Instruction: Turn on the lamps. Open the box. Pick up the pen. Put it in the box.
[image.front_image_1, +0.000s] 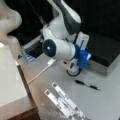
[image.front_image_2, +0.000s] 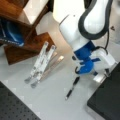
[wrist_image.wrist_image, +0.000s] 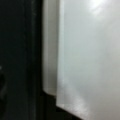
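The box (image.front_image_1: 105, 53) lies closed at a front view's right, black lid down on its silver sides; its dark lid (image.front_image_2: 107, 100) fills another front view's bottom right. My gripper (image.front_image_2: 101, 76), white hand on a blue mount, sits low against the box's edge, and in a front view the gripper (image.front_image_1: 84, 45) is at the box's left end. The pen (image.front_image_1: 87, 85), slim and black, lies flat on the grey table in front of the box, free of the gripper; the pen (image.front_image_2: 72, 88) points toward the blue mount. The lamps (image.front_image_1: 65, 102), two flat white bars (image.front_image_2: 41, 62), lean on their stand. The wrist view shows only a dark surface beside a pale one.
A white cable (image.front_image_1: 41, 72) runs across the table from beside the arm's base. A pale raised block (image.front_image_1: 10, 80) stands at a front view's left. Wooden shelves (image.front_image_2: 27, 40) rise behind the lamps, and a black perforated board (image.front_image_2: 15, 107) lies at a front view's bottom left.
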